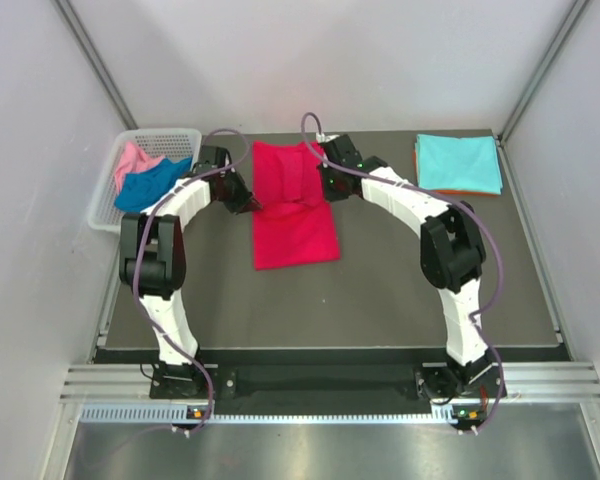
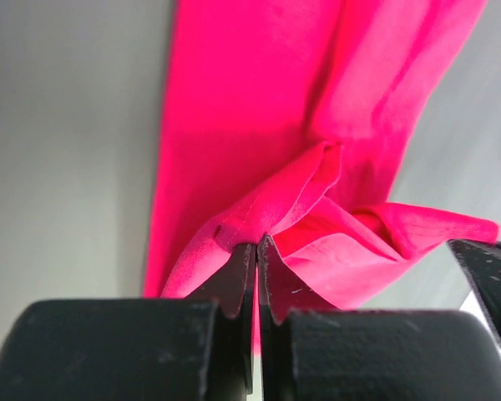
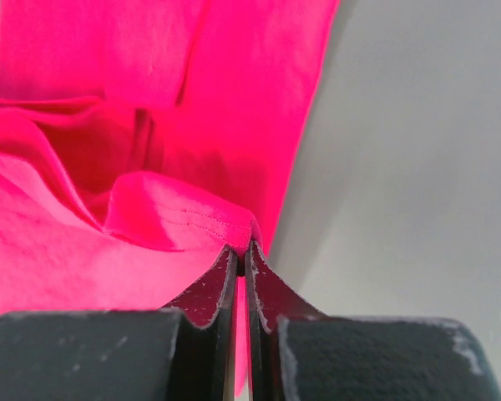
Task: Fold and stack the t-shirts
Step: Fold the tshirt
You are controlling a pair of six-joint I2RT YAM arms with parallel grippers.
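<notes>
The left claw (image 2: 257, 244) and the right claw (image 3: 243, 248) are each closed on an edge of the red shirt (image 1: 294, 228), which lies on the dark surface (image 1: 400, 290).

I get my top view from high above and behind the arms, tilted down and forward. The arm bases (image 1: 175, 372) sit at the bottom of the picture, and the surface (image 1: 380, 300) runs from its near edge to its far edge. This camera stands well back. My left wrist view looks out along the left claw (image 2: 257, 242), very near the crimson t-shirt (image 2: 234, 125), with bare surface beside it. My right wrist view looks the same way along the right claw (image 3: 242, 249), equally near. Both wrist views share the shirt's bunched folds; the top view shows that same cloth toward the far edge.
</notes>
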